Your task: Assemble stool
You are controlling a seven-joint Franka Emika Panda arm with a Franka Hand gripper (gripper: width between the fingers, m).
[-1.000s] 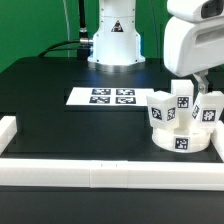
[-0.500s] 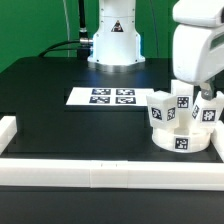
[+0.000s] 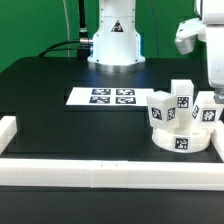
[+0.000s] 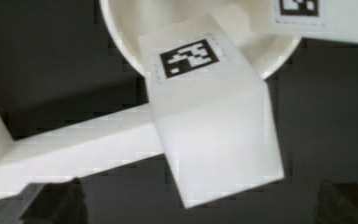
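The stool's round white seat lies at the front of the exterior view's right. Three tagged white legs stand on it. The arm's white hand hangs close to them at the picture's edge, and its fingers are cut off there. In the wrist view my gripper is open, with the dark fingertips far apart and nothing between them. Below it are one leg with its tag and the seat.
The marker board lies flat mid-table in front of the robot base. White border rails run along the front and the exterior view's left. A rail corner shows in the wrist view.
The hand has turned nearly in place, still close to the legs. The seat and legs have not moved. The jaws have stayed open.
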